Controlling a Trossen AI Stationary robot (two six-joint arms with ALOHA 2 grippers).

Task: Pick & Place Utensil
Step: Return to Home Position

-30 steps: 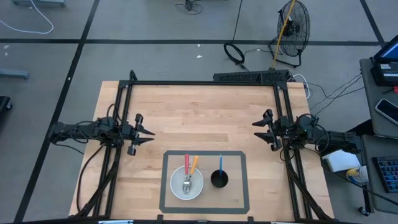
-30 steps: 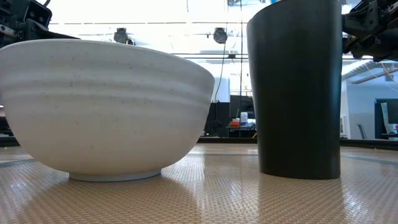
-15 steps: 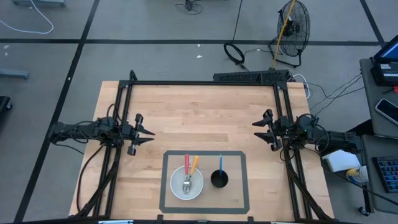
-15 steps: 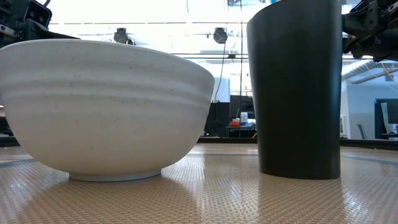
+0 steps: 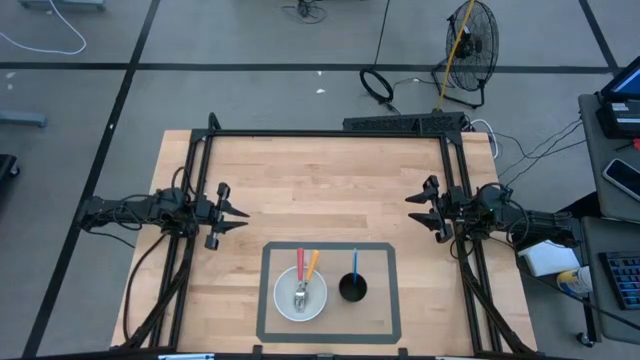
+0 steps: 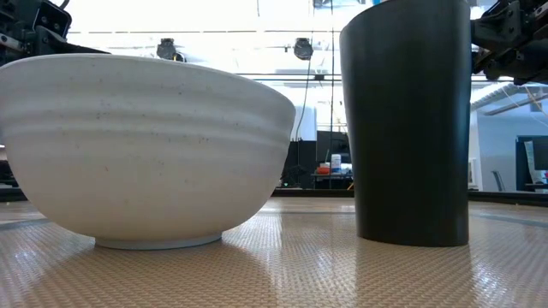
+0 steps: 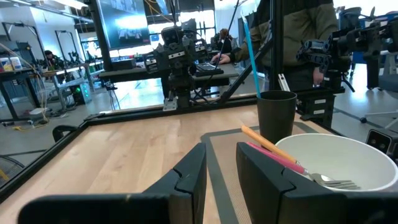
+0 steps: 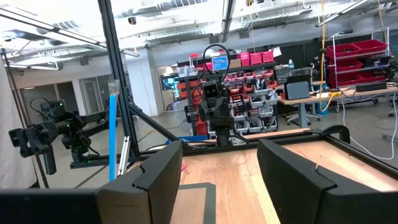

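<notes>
Both arms sit parked at mid-height along the table sides. The L gripper is just inside the left edge and the R gripper just inside the right edge, tips aimed inward at each other. Both claws are empty: the R's fingers are spread wide, the L's are parted but w/ a narrower gap (per its wrist view). They're well apart from the mat, prob. so nothing gets bumped. The mat lies centred by the table's near edge, the bottom one in the high view. On it the white bowl takes the left half, w/ the pink fork and an orange utensil leaning handles-up over the rim, heads down inside. The black cup stands upright just right of the bowl, not touching it, and the blue utensil pokes up out of it, propped by the cup wall. For now, neither arm is moving.
</notes>
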